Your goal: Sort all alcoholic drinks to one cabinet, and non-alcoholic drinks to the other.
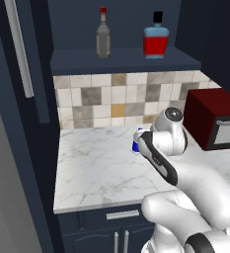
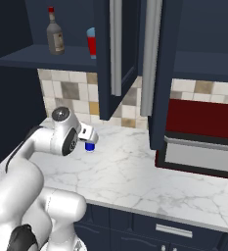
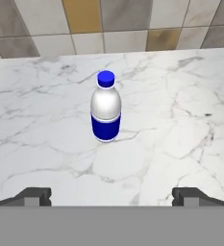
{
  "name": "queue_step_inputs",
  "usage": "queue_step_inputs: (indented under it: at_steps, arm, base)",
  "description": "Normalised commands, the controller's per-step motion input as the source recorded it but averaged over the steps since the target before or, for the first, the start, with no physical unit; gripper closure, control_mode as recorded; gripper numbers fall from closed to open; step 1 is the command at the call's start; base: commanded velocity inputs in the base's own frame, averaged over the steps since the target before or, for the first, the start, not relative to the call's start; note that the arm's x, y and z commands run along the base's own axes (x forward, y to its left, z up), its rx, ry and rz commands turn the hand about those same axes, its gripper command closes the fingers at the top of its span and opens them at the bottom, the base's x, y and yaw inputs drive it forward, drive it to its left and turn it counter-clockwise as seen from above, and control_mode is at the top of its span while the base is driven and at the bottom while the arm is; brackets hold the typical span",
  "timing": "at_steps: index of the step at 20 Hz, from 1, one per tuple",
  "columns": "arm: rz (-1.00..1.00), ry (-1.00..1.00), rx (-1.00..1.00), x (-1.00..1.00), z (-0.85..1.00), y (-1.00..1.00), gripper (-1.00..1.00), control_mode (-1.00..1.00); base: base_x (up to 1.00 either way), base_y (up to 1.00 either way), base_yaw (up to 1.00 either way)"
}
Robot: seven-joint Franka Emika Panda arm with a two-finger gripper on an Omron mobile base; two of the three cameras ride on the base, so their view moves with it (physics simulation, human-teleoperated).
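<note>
Hand view: small white plastic bottle with blue label and blue cap upright on the white marble counter, at 12 o'clock from the gripper, well apart from it. Fingers spread wide, holding nothing.

Risks, as judged:
- Tall and light, so likely to tip or skid toward the tiled wall if nudged by one fingertip first; needs centring between both.
- Slip likely from a grip on the rounded shoulder; label band safer.

Left base view: slim grey-brown glass bottle with red cap and squat square red bottle with black cap already up on the dark navy cabinet shelf, at 12 o'clock; the white plastic bottle must go to the other cabinet.
</note>
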Motion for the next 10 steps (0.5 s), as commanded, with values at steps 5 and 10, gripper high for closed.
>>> queue_step_inputs:
  at_steps: [5,10]
  arm:
    - [0.0,0.0,0.0,0.4,-0.23,0.0,-1.0,-1.0]
    - [0.0,0.0,0.0,0.4,-0.14,0.0,-1.0,-1.0]
  base:
    - [0.0,0.0,0.0]
    - [0.0,0.0,0.0]
